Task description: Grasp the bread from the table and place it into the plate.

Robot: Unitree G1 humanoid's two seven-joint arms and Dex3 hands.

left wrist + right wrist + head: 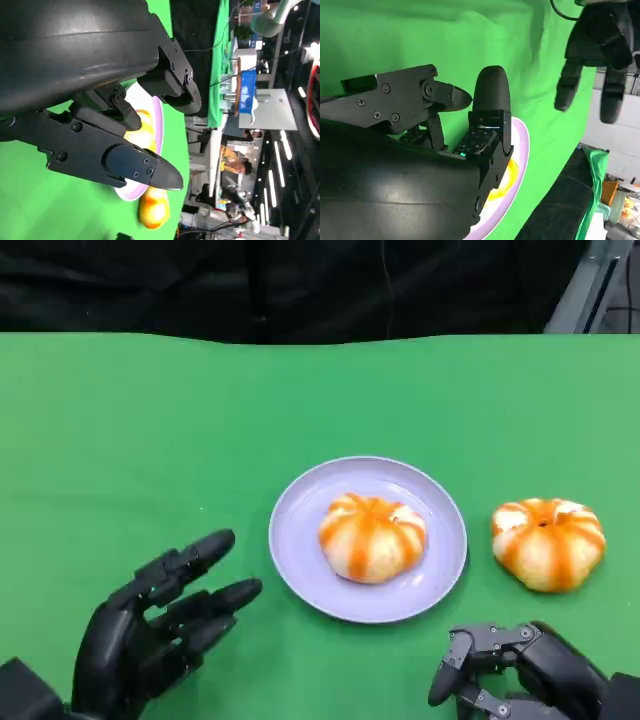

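A round orange-and-white striped bread [372, 537] lies in the middle of the lilac plate [298, 540]. A second bread [548, 543] of the same kind sits on the green table to the right of the plate. My right hand [520, 672] is low at the near edge, just in front of that second bread, fingers bent and apart, holding nothing. My left hand [165, 625] is above the table to the left of the plate, fingers spread toward it, empty. The left wrist view shows the plate [159, 125], the bread in it [142, 131] and the other bread [154, 212]. The right wrist view shows the plate [522, 145] past my fingers.
The green table [150, 420] stretches wide behind and to the left of the plate, ending at a dark backdrop. In the right wrist view my left hand [592, 55] hangs beyond the plate. People and lab furniture show far off in the left wrist view.
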